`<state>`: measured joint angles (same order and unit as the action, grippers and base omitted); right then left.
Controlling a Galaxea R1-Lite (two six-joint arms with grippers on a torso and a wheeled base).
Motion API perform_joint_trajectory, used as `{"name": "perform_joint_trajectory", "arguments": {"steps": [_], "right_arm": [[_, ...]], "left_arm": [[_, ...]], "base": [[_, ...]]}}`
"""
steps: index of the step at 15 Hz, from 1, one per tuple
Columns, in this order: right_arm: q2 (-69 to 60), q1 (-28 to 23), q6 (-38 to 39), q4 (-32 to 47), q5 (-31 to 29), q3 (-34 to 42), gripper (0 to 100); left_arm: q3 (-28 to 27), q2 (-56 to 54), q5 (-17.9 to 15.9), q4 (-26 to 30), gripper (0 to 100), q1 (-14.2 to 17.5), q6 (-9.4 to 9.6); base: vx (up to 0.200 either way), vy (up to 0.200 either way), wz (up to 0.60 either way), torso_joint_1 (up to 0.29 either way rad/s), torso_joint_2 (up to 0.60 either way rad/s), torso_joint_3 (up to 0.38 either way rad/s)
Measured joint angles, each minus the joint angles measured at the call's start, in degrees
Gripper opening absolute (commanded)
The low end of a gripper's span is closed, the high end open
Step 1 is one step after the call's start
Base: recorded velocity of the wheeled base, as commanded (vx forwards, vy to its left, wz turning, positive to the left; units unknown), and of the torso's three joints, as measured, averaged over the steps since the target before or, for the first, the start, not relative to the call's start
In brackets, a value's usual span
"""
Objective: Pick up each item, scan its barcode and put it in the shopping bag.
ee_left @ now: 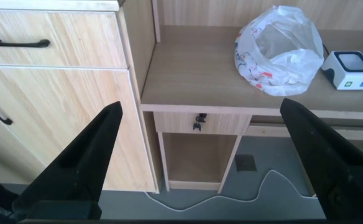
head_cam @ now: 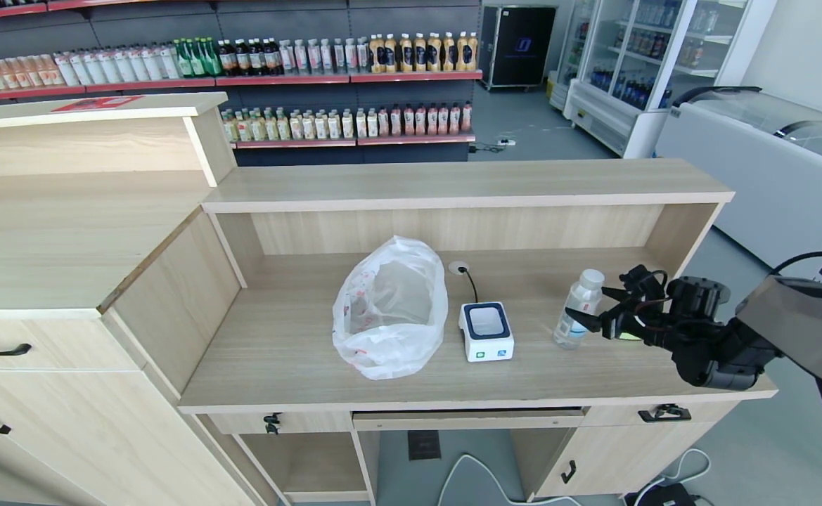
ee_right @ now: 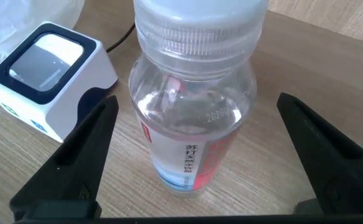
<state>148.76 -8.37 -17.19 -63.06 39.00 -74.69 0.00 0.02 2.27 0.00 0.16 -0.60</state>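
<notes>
In the head view the bottle stands upright toward the right edge of the surface. The right end effector is spread wide just beside it, and the shopping bag lies open near the middle with the scanner just beside it on the side toward the right edge. The left wrist view has the left end effector spread wide out in front of the surface's front edge, near its left front corner, with bag and scanner farther off. In the right wrist view the bottle stands between the wide fingers, neither visibly touching it.
</notes>
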Motion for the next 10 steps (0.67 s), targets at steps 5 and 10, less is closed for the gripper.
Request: {"name": "perform_joint_trajectory", "arguments": {"steps": [5,10], "right_arm": [[2.84,1.68,0.83,0.00,0.00,-3.39,100],[4.72,2.82,0.99,0.02,0.02,-5.16,100]], "left_arm": [[0.00,0.00,0.00,0.00,100,0.00,0.02],[0.00,0.00,-0.02,0.00,100,0.00,0.02]], "base": [[0.000,0.000,0.00,0.000,0.00,0.000],[0.000,0.000,0.00,0.000,0.00,0.000]]}}
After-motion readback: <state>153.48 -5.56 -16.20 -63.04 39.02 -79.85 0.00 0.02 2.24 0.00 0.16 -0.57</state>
